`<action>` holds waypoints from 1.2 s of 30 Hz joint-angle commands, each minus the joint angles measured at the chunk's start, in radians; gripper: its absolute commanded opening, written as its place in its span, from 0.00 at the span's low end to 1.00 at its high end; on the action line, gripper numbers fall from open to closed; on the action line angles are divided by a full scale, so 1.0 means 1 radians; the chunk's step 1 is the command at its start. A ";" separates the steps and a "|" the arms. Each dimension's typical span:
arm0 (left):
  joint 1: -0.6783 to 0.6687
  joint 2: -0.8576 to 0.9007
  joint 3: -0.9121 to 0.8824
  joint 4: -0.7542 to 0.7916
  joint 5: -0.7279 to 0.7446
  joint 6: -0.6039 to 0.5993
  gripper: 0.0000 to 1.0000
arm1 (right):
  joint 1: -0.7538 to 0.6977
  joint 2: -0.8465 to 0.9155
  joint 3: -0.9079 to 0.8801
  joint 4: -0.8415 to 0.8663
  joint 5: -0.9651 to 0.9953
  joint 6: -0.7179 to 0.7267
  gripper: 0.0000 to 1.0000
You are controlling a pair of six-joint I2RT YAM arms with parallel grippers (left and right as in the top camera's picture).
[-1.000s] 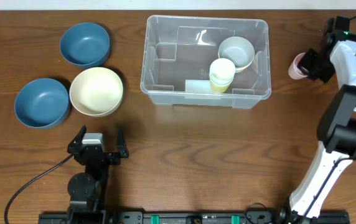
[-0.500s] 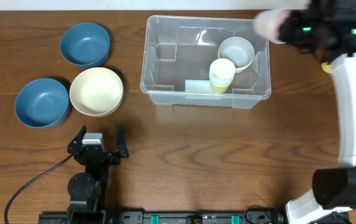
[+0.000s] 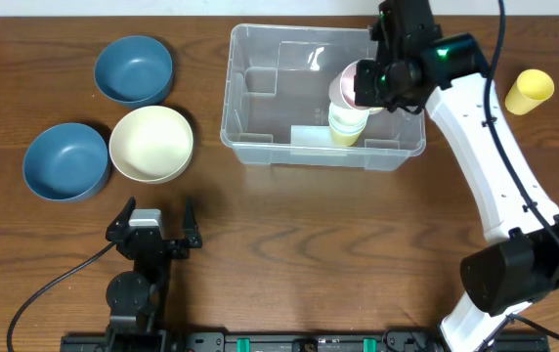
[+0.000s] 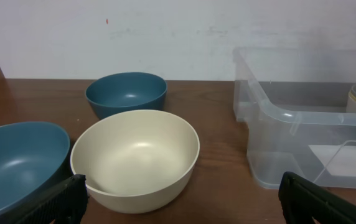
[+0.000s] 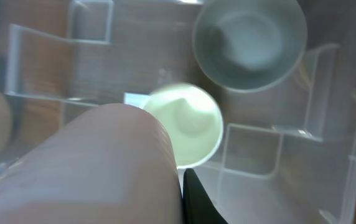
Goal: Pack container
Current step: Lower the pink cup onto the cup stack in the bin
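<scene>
Overhead and wrist views at the moment of placement. We see the container [image 3: 279,154] at the far middle of the table [image 3: 358,254], and the right gripper [image 3: 369,80] poised over its right half, its fingers pressed together on a pink cup [image 3: 343,86] that is held mouth up, moderately tilted, in the grip. Directly beneath, the right wrist view shows a stack of pale cups [image 5: 187,124] and, beside it, a grey-green bowl [image 5: 249,40], both inside the container. The left gripper [image 3: 154,217] sits at the near edge with its fingers spread wide and nothing between them, facing a cream bowl [image 3: 151,144] and two blue bowls [image 3: 134,69]; a yellow cup [image 3: 531,90] stands on the table to the right, well apart from the container. We judge the main hazard to be the orientation of the pink cup: released while tilted, it would likely strike the rim of the top cup, topple the stack, or roll against the bowl instead of nesting. A descent slightly off centre could push the stack sideways into a moulded ridge. The gripper body also hangs close to the bowl and to the container's right wall; a low or wide release could nudge either, and might shift the light container on the table.
</scene>
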 commanded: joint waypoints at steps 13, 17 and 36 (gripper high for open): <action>0.006 -0.006 -0.022 -0.035 -0.008 0.010 0.98 | 0.006 0.001 -0.190 0.168 0.092 0.019 0.08; 0.006 -0.006 -0.022 -0.035 -0.008 0.010 0.98 | 0.006 0.005 -0.244 0.228 0.092 0.019 0.22; 0.006 -0.006 -0.022 -0.035 -0.008 0.010 0.98 | -0.137 -0.030 -0.017 0.134 0.097 0.015 0.82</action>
